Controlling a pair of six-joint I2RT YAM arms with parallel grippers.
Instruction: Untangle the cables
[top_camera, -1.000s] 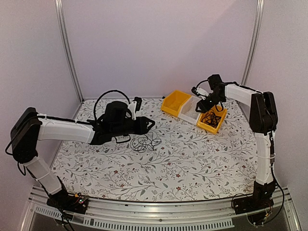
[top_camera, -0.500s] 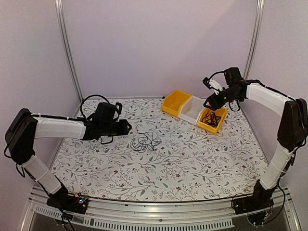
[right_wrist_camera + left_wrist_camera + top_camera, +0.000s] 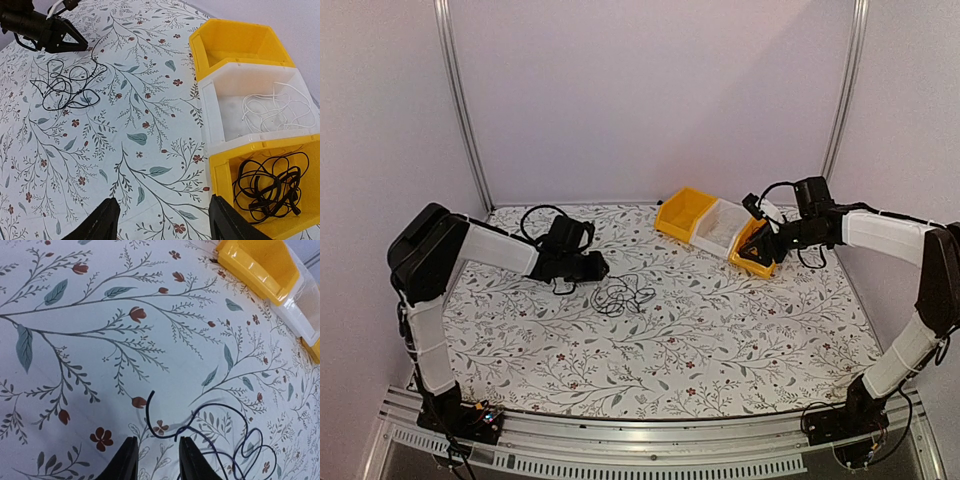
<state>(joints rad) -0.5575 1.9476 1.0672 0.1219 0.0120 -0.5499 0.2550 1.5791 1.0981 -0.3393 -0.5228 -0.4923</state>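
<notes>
A loose clump of thin black cables (image 3: 623,295) lies on the flowered table, and also shows in the right wrist view (image 3: 65,85). My left gripper (image 3: 603,268) is low at the clump's left edge. In its wrist view the left gripper (image 3: 157,445) is open, and a free cable end (image 3: 148,410) curls just ahead of the gap, touching neither finger. More black cables (image 3: 267,185) are coiled in the near yellow bin (image 3: 222,172). My right gripper (image 3: 767,245) hovers by that bin. The right gripper (image 3: 162,217) is wide open with nothing between its fingers.
A white bin (image 3: 212,107) holding a thin white cable (image 3: 272,107) sits between the near yellow bin and a far yellow bin (image 3: 235,42) at the back. Metal frame posts (image 3: 460,100) stand at the table's back corners.
The left gripper drew back to the left, then came forward to the clump's edge, with its jaws narrower. The right gripper left the near yellow bin, swung right and rose beside it, jaws wider.
</notes>
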